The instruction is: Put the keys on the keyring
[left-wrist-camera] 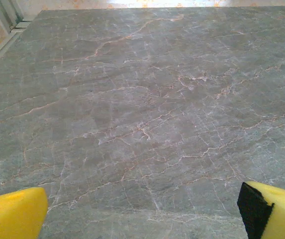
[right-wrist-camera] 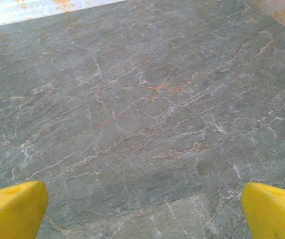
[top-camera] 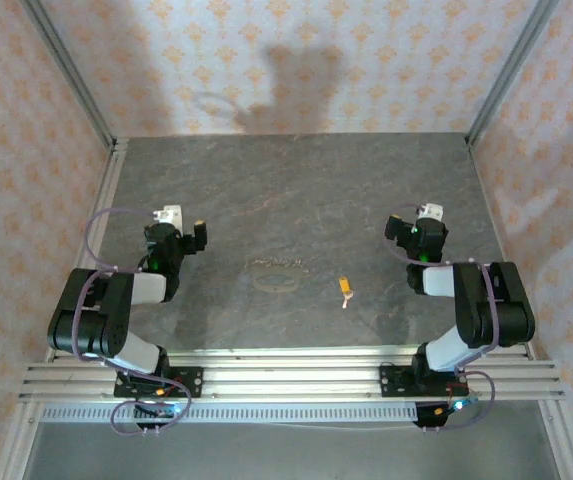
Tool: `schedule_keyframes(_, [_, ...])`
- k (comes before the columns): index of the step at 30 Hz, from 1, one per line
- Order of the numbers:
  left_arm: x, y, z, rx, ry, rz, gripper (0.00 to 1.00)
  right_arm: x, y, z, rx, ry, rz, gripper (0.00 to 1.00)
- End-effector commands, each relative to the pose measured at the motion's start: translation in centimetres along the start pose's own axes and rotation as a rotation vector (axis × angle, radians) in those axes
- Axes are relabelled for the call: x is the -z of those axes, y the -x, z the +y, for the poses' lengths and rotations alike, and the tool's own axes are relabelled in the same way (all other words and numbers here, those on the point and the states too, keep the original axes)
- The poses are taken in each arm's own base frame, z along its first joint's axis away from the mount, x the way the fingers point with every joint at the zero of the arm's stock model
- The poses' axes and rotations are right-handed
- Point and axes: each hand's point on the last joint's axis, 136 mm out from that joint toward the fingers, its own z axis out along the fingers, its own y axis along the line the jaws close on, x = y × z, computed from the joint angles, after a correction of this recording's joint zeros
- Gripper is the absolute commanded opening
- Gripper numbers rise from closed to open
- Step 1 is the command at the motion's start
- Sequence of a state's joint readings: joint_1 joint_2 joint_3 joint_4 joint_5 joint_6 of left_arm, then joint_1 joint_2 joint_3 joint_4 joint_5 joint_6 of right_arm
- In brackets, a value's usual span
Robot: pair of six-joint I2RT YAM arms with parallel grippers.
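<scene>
Right gripper (top-camera: 396, 229), spread and empty like the left gripper (top-camera: 200, 235), is nearer the key (top-camera: 344, 289), lying near-left of it, blade toward the bases, beside the keyring (top-camera: 278, 276).

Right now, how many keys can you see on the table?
1. The key lies on the table right of the keyring, near centre. Others may be too small to see.

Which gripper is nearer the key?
Right. The right gripper hangs just beyond and right of the key; the left gripper is well off to its left, past the keyring.
</scene>
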State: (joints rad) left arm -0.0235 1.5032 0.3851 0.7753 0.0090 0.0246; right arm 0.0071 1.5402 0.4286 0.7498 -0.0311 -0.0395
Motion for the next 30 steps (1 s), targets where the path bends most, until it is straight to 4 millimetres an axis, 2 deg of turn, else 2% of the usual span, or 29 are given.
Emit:
schedule_keyframes(1, [-0.05,1.26,0.01,0.01,-0.006,-0.028,1.0,0.27,0.99,0.01,-0.002,0.009,-0.034,0.99])
schedule_keyframes(30, [-0.38,1.37,0.28,0.01,0.023,-0.011,1.0,0.39,1.13,-0.29,-0.009,-0.007,-0.044,1.0])
